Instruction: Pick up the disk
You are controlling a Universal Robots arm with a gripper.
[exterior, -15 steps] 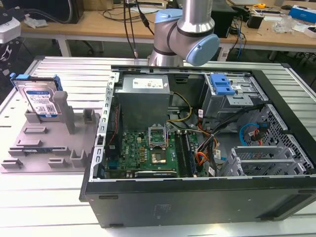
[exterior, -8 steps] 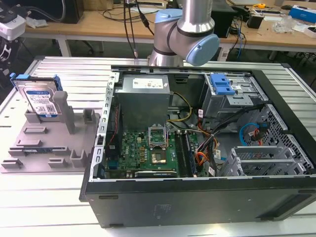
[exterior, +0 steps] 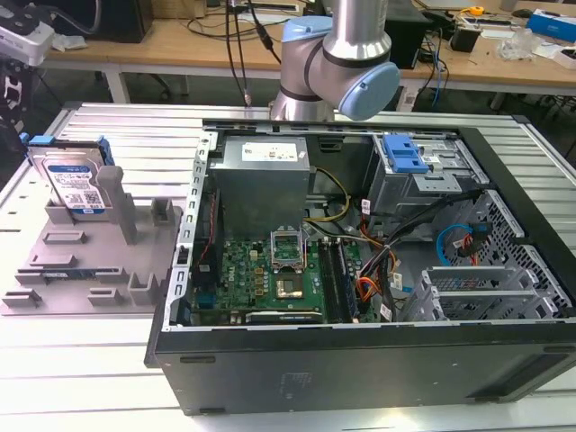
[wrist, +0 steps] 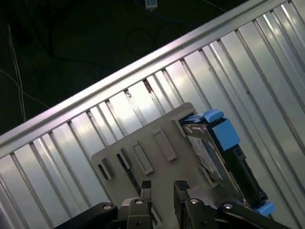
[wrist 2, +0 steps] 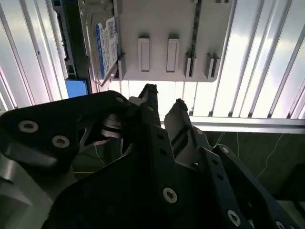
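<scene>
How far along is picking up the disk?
Done: nothing yet; the disk stands on edge in the tray, untouched. In hand: the gripper is open and empty, near the tray's edge and apart from the disk in both wrist views. Left: the grasp and the lift.

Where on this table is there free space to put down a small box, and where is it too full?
Free: the ribbed table on the near side of the grey fixture tray, and the strip behind the tray. Crowded: the open computer case, full of boards and cables, and the tray's far corner where the disk stands.
</scene>
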